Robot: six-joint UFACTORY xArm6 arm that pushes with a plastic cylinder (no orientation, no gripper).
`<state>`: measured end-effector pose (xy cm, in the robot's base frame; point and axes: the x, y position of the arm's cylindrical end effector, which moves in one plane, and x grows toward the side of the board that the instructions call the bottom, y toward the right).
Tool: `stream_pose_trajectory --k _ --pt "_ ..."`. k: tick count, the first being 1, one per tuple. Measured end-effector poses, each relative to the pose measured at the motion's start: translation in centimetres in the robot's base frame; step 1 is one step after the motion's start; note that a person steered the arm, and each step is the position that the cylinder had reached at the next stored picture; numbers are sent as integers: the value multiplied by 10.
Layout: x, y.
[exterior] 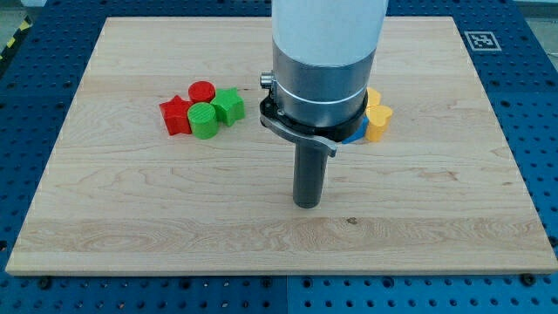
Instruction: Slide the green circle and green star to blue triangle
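The green circle (204, 120) and the green star (229, 106) sit touching in a cluster left of centre, with a red star (176, 115) and a red circle (201, 92). A sliver of a blue block (355, 135), likely the blue triangle, shows under the arm's collar, mostly hidden. My tip (306, 205) rests on the board below centre, to the right of and below the green blocks, apart from all blocks.
Yellow blocks (377, 117) sit right of the arm beside the blue block. The wooden board (105, 209) lies on a blue perforated table. A marker tag (481, 40) is at the board's top right corner.
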<state>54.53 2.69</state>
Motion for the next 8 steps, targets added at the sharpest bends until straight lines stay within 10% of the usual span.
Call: stream_pose_trajectory --k 6,8 --pt "-62 -51" --pt "-70 -174"
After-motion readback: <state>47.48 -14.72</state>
